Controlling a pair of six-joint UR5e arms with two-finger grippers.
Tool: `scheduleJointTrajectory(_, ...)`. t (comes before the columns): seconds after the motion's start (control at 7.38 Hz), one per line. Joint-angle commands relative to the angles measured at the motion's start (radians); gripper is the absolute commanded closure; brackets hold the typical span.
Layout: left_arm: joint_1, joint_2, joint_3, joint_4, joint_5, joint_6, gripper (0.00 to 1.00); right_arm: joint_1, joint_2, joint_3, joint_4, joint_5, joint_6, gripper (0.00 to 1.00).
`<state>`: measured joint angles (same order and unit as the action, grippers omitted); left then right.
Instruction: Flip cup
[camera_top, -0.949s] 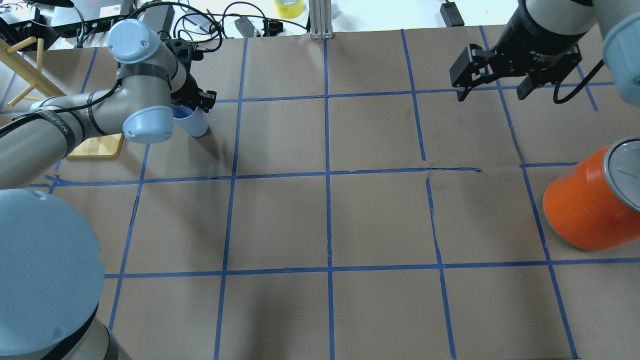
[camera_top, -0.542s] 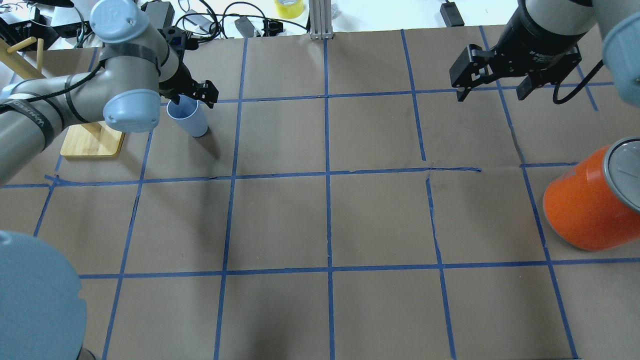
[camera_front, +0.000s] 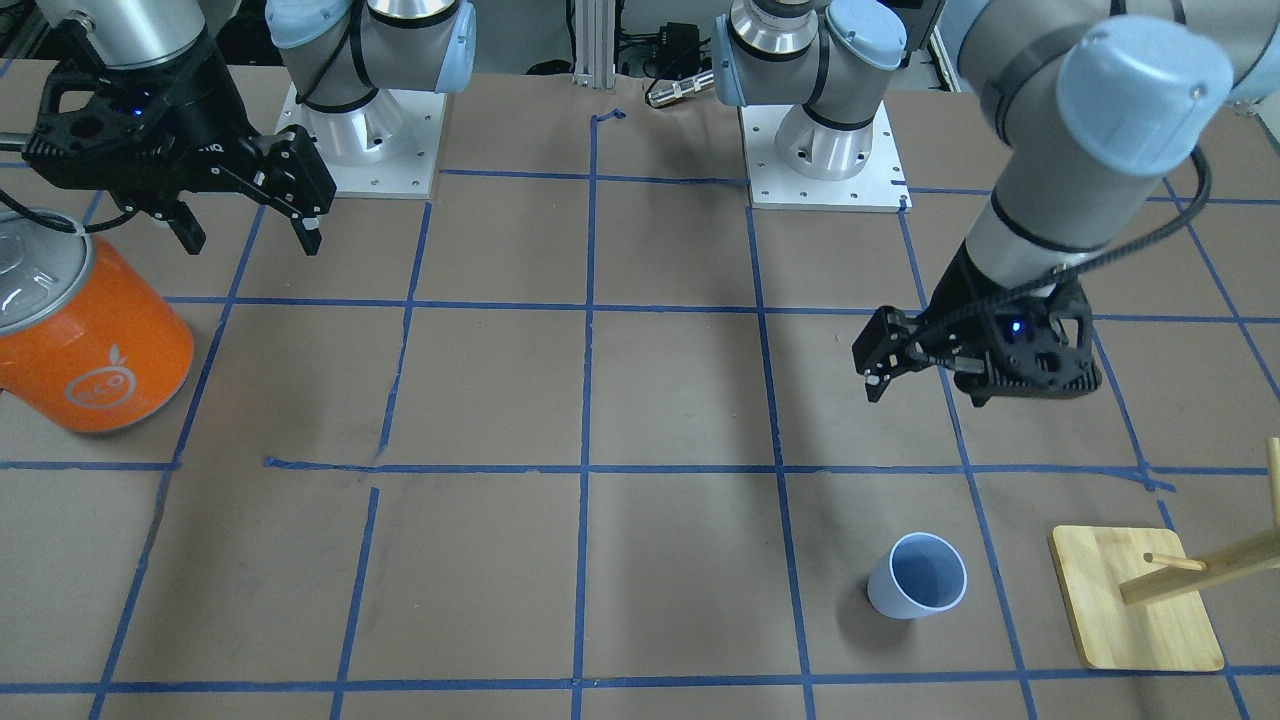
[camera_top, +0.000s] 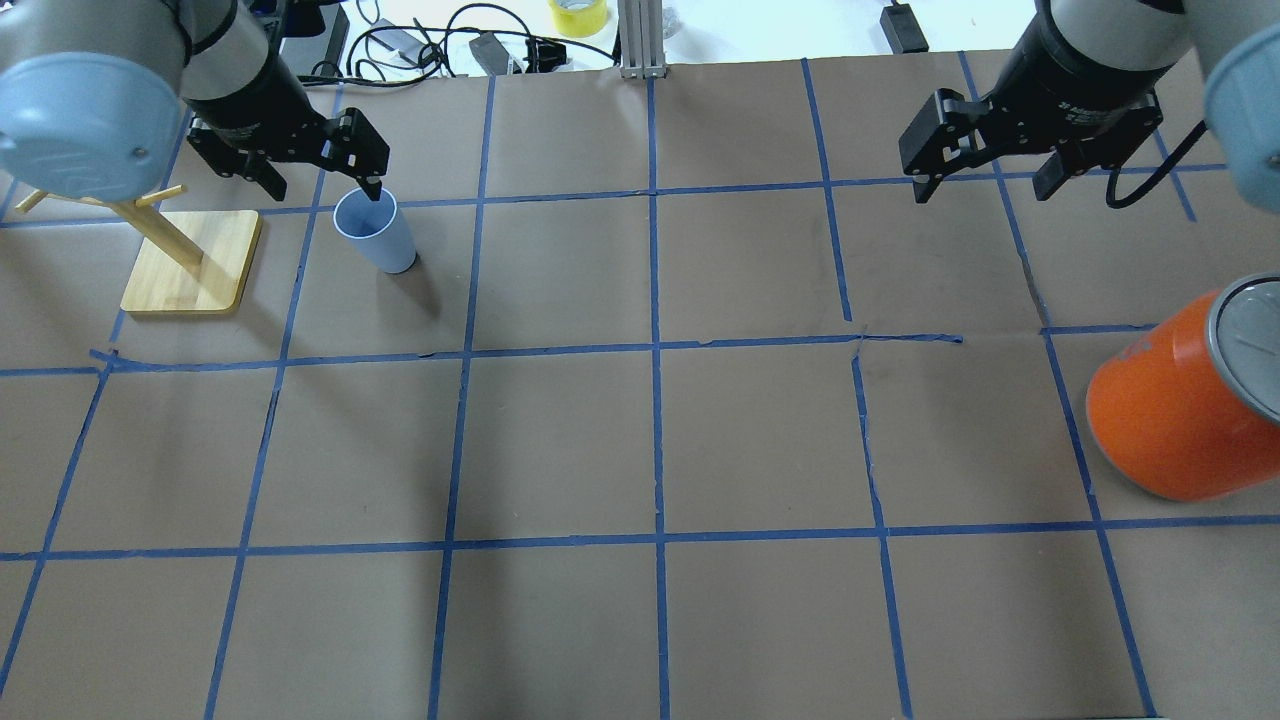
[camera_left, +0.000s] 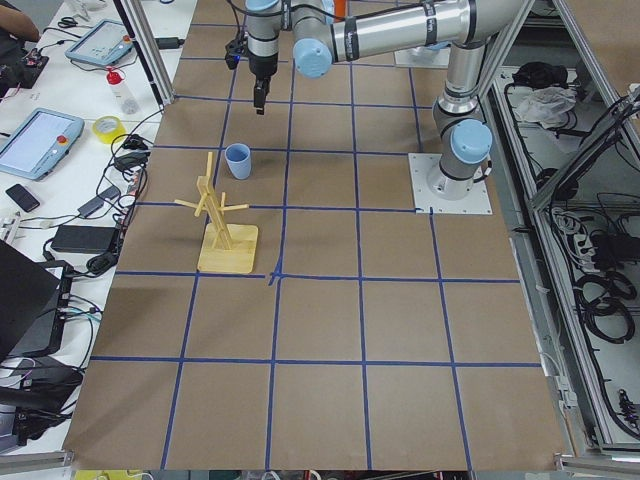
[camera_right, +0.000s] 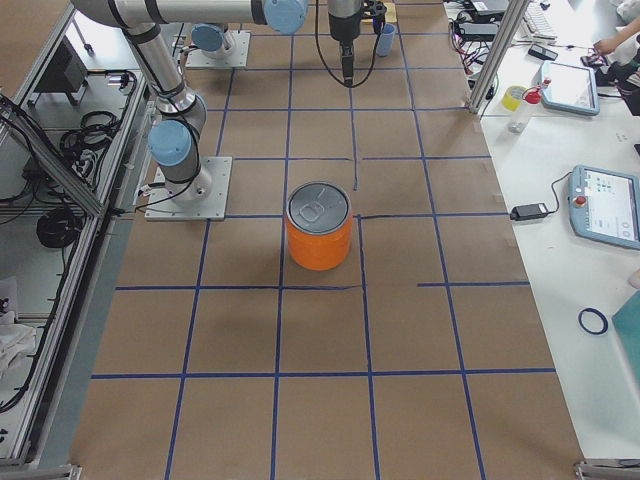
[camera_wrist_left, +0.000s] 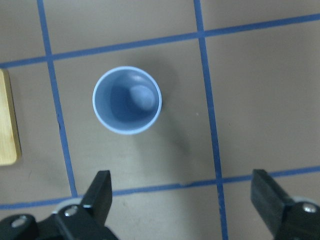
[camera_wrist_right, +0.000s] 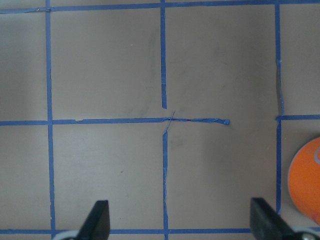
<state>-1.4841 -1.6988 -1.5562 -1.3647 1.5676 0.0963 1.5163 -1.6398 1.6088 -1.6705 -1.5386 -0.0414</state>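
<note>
The pale blue cup stands upright with its mouth up on the brown paper at the far left; it also shows in the front view and the left wrist view. My left gripper is open and empty, well above the cup and slightly off to its side; it also shows in the front view. The left wrist view looks straight down into the cup. My right gripper is open and empty, high over the far right of the table, also seen in the front view.
A big orange can with a silver top stands at the right edge. A wooden peg stand on a bamboo base stands just left of the cup. Blue tape lines grid the paper. Cables lie beyond the far edge.
My left gripper has let go of the cup and risen away from it. The cup stays upright in the same spot. The right arm has not moved.
</note>
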Motion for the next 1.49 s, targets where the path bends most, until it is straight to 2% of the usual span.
scheduleJointTrajectory(0.0,-0.004,0.086,0.010,-0.099,0.002,-0.055,0.00,-0.001,0.000,0.000,0.000,0.000,0.000,0.00)
scheduleJointTrajectory(0.14,-0.007,0.112,0.007,-0.149,0.009,-0.055,0.00,-0.001,0.000,-0.001,0.000,0.000,0.000,0.00)
scheduleJointTrajectory(0.54,-0.008,0.146,-0.008,-0.163,0.008,-0.055,0.00,-0.001,0.000,-0.001,0.000,0.000,0.000,0.00)
scheduleJointTrajectory(1.36,-0.047,0.149,-0.025,-0.165,0.003,-0.040,0.00,-0.001,0.000,0.000,-0.002,0.000,0.000,0.00)
